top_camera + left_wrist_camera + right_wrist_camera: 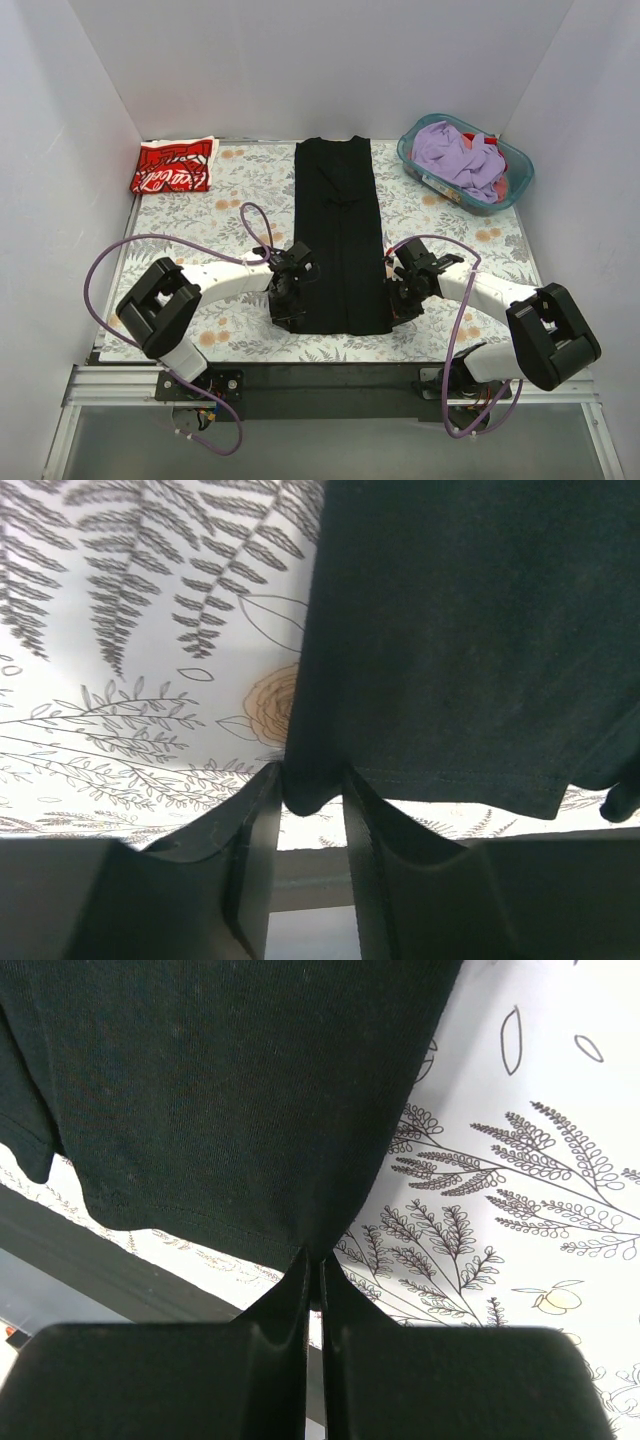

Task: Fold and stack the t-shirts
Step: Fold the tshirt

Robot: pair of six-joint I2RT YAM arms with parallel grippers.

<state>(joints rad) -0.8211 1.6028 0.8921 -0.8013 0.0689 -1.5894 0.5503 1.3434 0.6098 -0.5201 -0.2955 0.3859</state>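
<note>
Right wrist: black t-shirt (230, 1090) (only partly)

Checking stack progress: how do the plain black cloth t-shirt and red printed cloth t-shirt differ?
Black t-shirt: long narrow strip, centre; red t-shirt: small folded packet, far-left corner. Left gripper and right gripper sit at the black one's near corners; nothing touches the red. Both lie flat.

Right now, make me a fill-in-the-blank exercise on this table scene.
The folded red t-shirt with white lettering lies at the far ___ corner of the flower-patterned table.
The teal plastic basket holds a ___ garment on top.
The right hand is shut on a ___ corner of the folded black cloth t-shirt.
Missing words: left; purple; near.
</note>
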